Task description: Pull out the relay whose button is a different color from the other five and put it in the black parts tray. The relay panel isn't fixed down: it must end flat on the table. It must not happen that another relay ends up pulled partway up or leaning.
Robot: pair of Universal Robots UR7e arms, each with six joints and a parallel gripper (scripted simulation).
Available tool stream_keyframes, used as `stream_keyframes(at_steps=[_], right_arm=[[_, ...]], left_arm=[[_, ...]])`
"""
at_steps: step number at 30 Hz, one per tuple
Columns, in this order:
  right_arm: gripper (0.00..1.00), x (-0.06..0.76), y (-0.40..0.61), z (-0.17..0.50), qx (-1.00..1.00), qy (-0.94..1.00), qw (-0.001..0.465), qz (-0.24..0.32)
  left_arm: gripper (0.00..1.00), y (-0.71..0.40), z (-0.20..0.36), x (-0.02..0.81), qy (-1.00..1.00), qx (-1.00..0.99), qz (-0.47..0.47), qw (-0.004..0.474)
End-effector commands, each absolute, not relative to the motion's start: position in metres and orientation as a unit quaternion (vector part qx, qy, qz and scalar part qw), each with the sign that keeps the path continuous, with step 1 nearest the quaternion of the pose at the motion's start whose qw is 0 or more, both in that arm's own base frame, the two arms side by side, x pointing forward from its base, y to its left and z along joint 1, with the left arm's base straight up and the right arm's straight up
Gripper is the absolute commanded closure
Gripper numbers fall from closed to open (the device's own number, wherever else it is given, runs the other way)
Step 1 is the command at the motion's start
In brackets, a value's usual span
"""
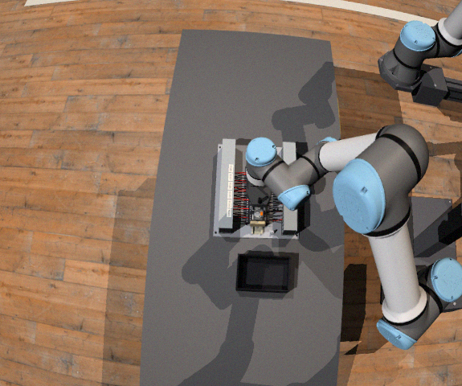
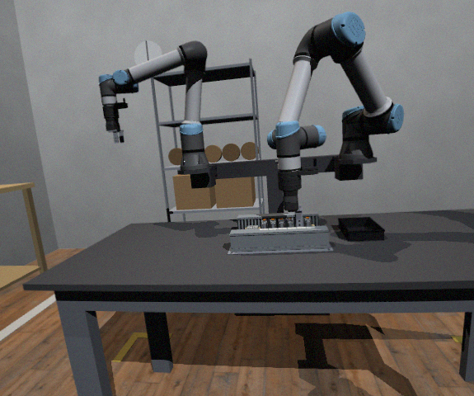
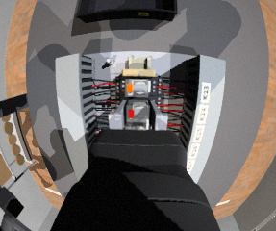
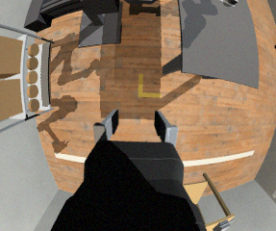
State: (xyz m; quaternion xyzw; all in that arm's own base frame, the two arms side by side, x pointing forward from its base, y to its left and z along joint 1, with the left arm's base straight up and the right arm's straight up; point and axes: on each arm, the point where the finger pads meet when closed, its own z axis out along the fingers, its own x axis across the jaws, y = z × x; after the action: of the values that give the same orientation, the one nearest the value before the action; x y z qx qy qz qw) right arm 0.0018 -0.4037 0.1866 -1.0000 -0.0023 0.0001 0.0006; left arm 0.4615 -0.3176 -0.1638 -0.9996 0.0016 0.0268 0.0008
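In the left wrist view, the left gripper (image 2: 298, 218) (image 3: 138, 108) is narrowed firmly onto the red-button relay (image 3: 138, 115), fingers at its three and nine o'clock sides. The odd relay has, I judge, been found and gripped; whether it has begun lifting from its socket I cannot tell. Just beyond, at twelve, stands an orange-button relay (image 1: 259, 213) (image 2: 307, 220) (image 3: 138, 87), seemingly upright; four more orange buttons show in the exterior view. The relay panel (image 1: 216, 190) (image 2: 279, 252) (image 3: 163, 60) looks flat around them. Farther out at twelve waits the black parts tray (image 1: 238, 272) (image 2: 363, 237) (image 3: 128, 17), no relay in it. The right gripper (image 2: 119, 136) (image 4: 137, 117) hangs wide and unladen, well away. Extraction, carrying and release remain.
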Motion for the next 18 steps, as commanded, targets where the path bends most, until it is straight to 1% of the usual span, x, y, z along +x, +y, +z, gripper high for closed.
stream_keyframes(at_steps=[1,18], right_arm=[[0.00,0.0019,-0.4040,0.1870,-1.000,-0.002,0.000,0.000],[0.00,0.0019,-0.4040,0.1870,-1.000,-0.002,0.000,0.000]], left_arm=[[1.00,-0.3181,-0.1630,0.4620,0.002,-1.000,0.027,0.000],[1.00,-0.3181,-0.1629,0.4627,0.002,-0.999,0.040,0.000]])
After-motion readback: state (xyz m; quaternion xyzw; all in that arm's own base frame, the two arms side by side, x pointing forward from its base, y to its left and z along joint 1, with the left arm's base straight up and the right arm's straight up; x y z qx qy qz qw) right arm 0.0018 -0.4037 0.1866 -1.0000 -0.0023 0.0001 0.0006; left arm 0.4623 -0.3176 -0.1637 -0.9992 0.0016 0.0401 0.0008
